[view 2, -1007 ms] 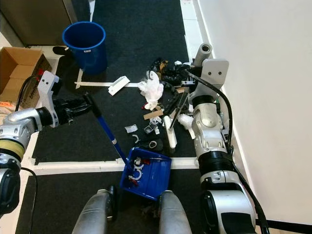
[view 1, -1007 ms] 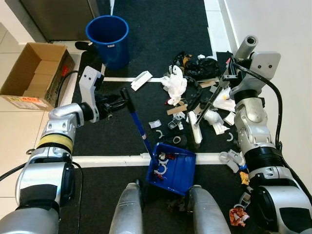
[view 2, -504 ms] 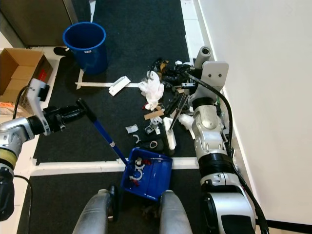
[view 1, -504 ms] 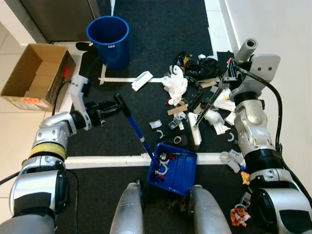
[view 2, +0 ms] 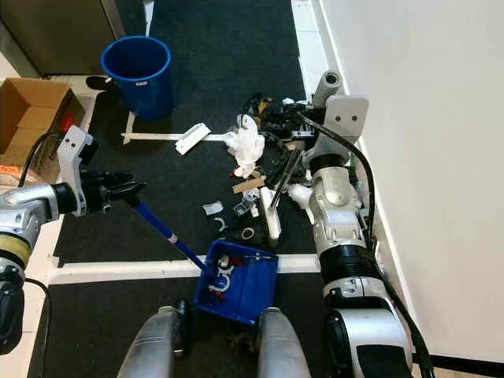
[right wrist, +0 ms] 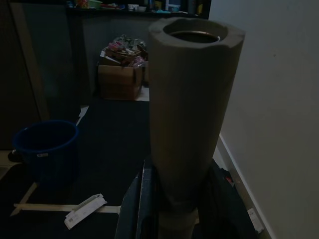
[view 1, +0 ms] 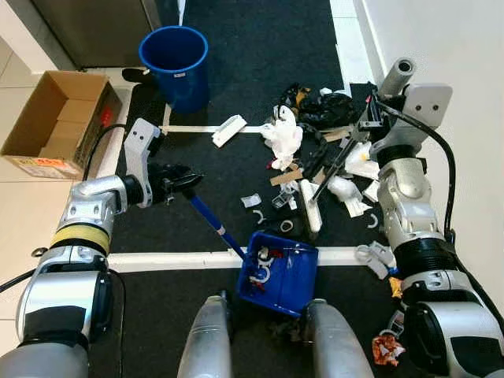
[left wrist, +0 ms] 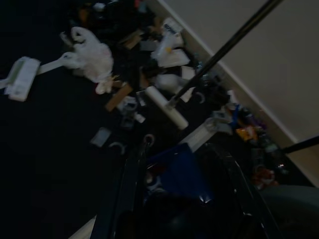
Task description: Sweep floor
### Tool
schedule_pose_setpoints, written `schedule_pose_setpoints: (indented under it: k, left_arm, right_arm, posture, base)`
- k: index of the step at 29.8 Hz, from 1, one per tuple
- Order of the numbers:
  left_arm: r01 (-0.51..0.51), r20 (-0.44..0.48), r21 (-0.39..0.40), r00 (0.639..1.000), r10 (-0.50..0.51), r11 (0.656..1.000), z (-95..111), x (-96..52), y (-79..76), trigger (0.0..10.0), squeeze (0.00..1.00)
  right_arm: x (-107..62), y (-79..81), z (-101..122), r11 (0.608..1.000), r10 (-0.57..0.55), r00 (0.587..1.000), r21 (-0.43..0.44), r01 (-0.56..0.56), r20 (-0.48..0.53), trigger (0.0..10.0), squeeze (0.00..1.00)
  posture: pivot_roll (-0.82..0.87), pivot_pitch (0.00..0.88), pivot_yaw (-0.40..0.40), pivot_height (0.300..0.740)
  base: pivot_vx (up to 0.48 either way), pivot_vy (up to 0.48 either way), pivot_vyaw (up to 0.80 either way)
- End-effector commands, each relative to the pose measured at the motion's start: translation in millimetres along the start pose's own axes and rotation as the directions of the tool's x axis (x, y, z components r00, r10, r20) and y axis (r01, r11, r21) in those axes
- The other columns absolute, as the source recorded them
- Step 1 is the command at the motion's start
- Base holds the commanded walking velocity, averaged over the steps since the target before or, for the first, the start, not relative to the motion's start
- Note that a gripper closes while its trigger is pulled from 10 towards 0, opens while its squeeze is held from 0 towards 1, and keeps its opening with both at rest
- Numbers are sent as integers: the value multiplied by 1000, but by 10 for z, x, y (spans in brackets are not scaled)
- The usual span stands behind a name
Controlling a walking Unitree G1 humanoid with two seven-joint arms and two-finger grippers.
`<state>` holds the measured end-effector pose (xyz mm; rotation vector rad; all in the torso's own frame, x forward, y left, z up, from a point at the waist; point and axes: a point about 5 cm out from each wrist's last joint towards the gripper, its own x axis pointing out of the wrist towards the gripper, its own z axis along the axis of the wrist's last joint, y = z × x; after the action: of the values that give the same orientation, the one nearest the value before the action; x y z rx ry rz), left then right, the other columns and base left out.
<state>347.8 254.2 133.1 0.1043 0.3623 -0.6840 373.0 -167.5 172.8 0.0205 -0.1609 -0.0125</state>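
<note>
Litter lies heaped on the dark floor against the right wall: white crumpled paper, black scraps, cardboard bits and plastic clips, spreading back toward the robot's feet. A white strip sits apart from the heap, nearer the bucket.

The left gripper is closed around the top end of the dustpan's blue handle, which slants down to the dustpan resting across the white floor line just ahead of the robot's legs. A few pieces, white rings and something red, already lie in the pan. The right gripper grips the brush by its grey handle end; the dark rod runs down through the heap to the white brush head, which lies on the floor just beyond the pan. In the dim right wrist view the fingers appear clamped on either side of that handle, though the contact itself is hard to make out.

By my reckoning the job is in its early part. Only a small share has reached the pan, and most of the heap is unswept. More scraps lie by the right leg. The pan has yet to be emptied, likely into the bucket, which stands well away, beside a cardboard box.
</note>
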Motion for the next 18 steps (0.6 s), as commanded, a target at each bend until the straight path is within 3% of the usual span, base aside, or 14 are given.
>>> schedule_pose_setpoints:
  k: [1, 4, 5, 6, 8, 9, 18]
  left_arm:
    - [-26, -53, -23, 998, 25, 999, -158, -55, 17, 10000, 0]
    - [-54, -18, -42, 998, 53, 998, -142, -34, 22, 10000, 0]
    - [-77, -14, -42, 997, 76, 996, -134, -23, 33, 6784, 0]
    - [-77, -14, -42, 997, 76, 996, -134, -23, 33, 6784, 0]
    - [-113, -15, -41, 994, 112, 993, -126, -9, 49, 3451, 0]
    - [-121, -16, -39, 993, 121, 992, -125, -2, 50, 0, 0]
    - [-74, -23, -89, 997, 72, 993, -146, 4, 23, 0, 0]
  right_arm:
    - [-7, -53, 38, 1000, -15, 1000, -3, 15, 20, 10000, 0]
    - [6, -31, 51, 1000, -10, 1000, -3, 10, 22, 10000, 0]
    - [10, -28, 55, 1000, -8, 1000, -3, 8, 22, 10000, 0]
    - [10, -28, 55, 1000, -8, 1000, -3, 8, 22, 10000, 0]
    - [13, -27, 59, 1000, -6, 1000, -4, 6, 23, 10000, 0]
    - [13, -34, 61, 1000, -6, 1000, -5, 6, 24, 10000, 0]
    - [3, -56, 59, 1000, -12, 1000, -6, 13, 24, 10000, 0]
  posture:
    - [-49, 225, -1, 740]
    - [-50, 227, -3, 740]
    - [-51, 227, -8, 740]
    - [-51, 227, -8, 740]
    - [-53, 226, -9, 740]
    - [-55, 224, -9, 740]
    - [-52, 221, -5, 740]
  base:
    - [0, 0, 0]
    - [0, 0, 0]
    - [0, 0, 0]
    - [0, 0, 0]
    - [0, 0, 0]
    - [0, 0, 0]
    - [0, 0, 0]
